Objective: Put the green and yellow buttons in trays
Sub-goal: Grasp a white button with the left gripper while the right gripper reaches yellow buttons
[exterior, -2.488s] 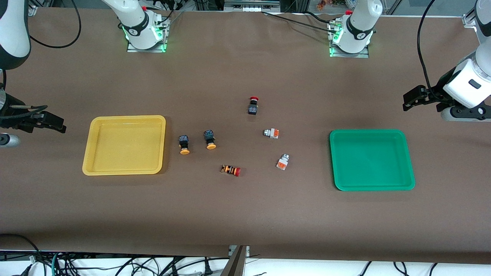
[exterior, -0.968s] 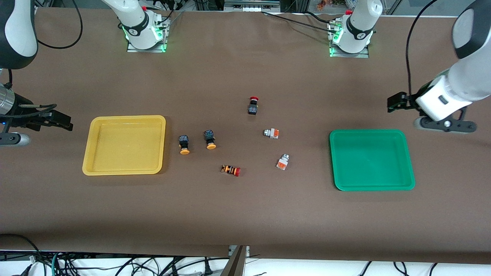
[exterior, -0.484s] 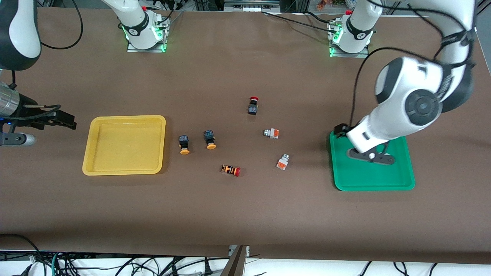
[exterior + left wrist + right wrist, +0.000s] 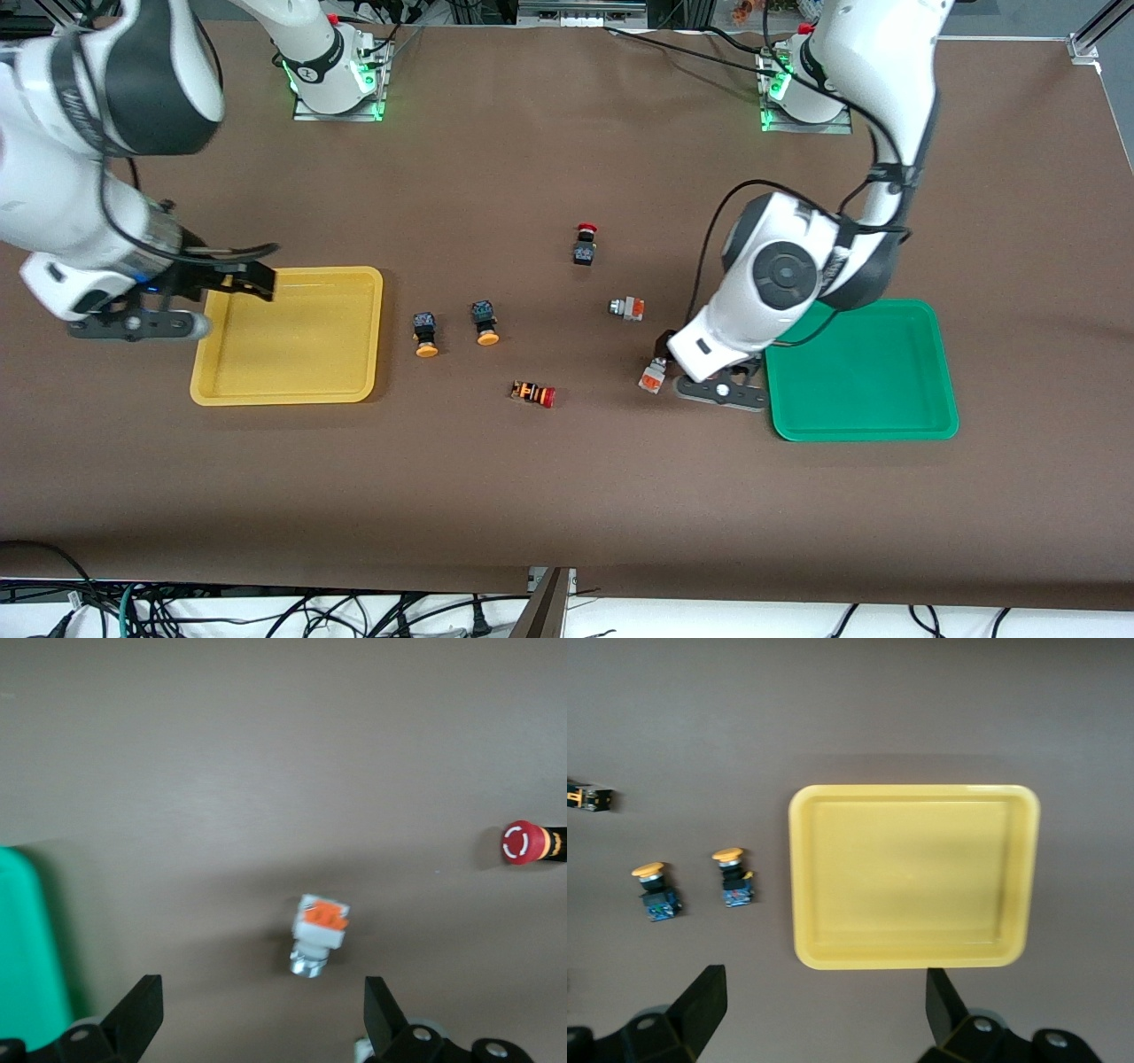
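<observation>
Two black buttons with orange-yellow caps (image 4: 426, 335) (image 4: 485, 322) lie beside the yellow tray (image 4: 292, 350); the right wrist view shows them too (image 4: 656, 890) (image 4: 733, 877). Two white buttons with orange blocks (image 4: 627, 307) (image 4: 653, 377) lie toward the green tray (image 4: 873, 377). My left gripper (image 4: 661, 347) hangs open over the one nearer the front camera (image 4: 319, 935), its fingers wide of it and nothing held. My right gripper (image 4: 259, 281) is open and empty over the yellow tray's rim (image 4: 912, 962) at the right arm's end.
A black button with a red cap (image 4: 585, 244) lies toward the robots' bases. An orange-striped button with a red cap (image 4: 533, 393) (image 4: 523, 842) lies nearer the front camera, between the two pairs. The green tray's edge (image 4: 27, 948) is close beside my left gripper.
My left arm has swung in from the table's end, across the green tray, to over the white button. My right arm has moved in to the yellow tray's edge.
</observation>
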